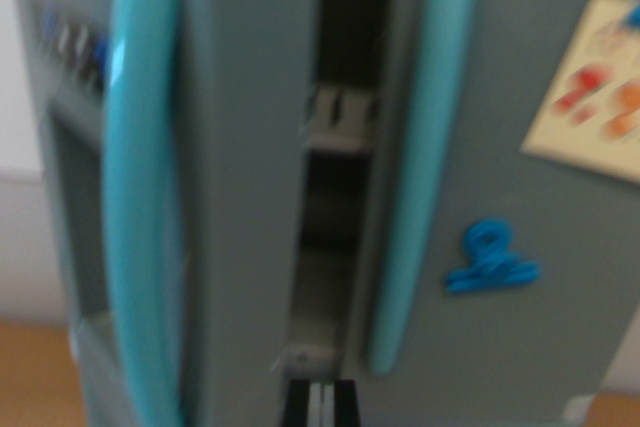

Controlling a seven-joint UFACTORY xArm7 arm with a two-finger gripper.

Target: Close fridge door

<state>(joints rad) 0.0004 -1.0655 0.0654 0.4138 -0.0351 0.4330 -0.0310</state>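
Observation:
A grey toy fridge fills the blurred wrist view. Its left door [240, 187] stands ajar, swung out toward the camera, with a long turquoise handle [140, 197] on it. The right door [540, 147] looks flush, with its own turquoise handle [425, 157]. Between the doors a dark gap [335, 187] shows inner shelves. Only the two dark fingertips of my gripper [318, 402] show at the bottom edge, just under the gap, side by side.
A pale paper note [590, 87] with red and orange marks and a blue magnet clip [490, 257] are stuck on the right door. A dispenser recess [75, 217] sits on the fridge's left face. Wooden surface [35, 372] lies below.

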